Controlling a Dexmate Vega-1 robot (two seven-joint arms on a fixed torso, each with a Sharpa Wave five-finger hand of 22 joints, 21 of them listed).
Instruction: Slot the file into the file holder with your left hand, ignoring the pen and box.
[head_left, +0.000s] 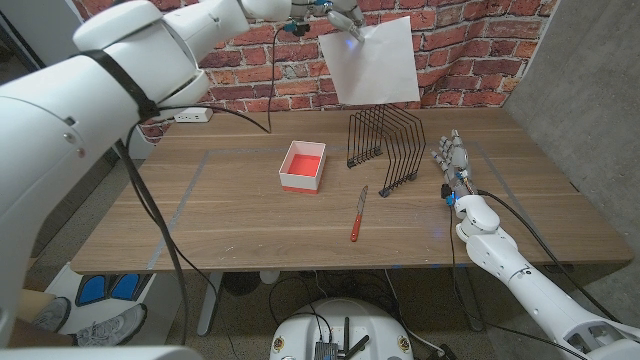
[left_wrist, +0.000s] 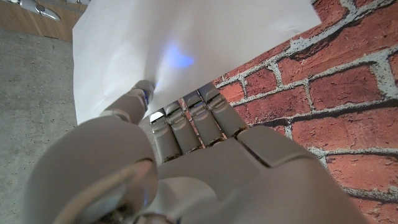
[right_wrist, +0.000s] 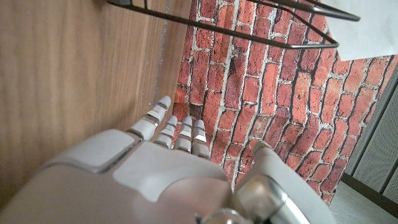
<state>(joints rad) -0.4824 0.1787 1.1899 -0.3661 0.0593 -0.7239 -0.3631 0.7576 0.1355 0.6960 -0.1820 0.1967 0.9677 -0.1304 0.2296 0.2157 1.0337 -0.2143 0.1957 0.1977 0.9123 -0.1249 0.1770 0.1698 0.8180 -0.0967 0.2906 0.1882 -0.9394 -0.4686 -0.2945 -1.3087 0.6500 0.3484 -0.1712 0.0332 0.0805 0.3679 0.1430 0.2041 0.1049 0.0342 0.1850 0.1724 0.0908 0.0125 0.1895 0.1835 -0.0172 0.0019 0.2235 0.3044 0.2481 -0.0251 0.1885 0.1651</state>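
My left hand (head_left: 345, 14) holds the white file (head_left: 372, 62) by its upper edge, high above the black wire file holder (head_left: 388, 147). The sheet hangs tilted, its lower edge just over the holder's back wires. In the left wrist view my left hand (left_wrist: 180, 134) pinches the file (left_wrist: 186, 43) between thumb and fingers. My right hand (head_left: 455, 165) hovers above the table just right of the holder, fingers extended and holding nothing. The right wrist view shows my right hand (right_wrist: 168, 168) beside the holder's wires (right_wrist: 249, 37).
A white box with a red inside (head_left: 303, 165) sits left of the holder. A red-handled knife (head_left: 357, 215) lies in front of the holder. A power strip (head_left: 190, 115) and cables lie at the back left. A brick wall (head_left: 460, 40) backs the table.
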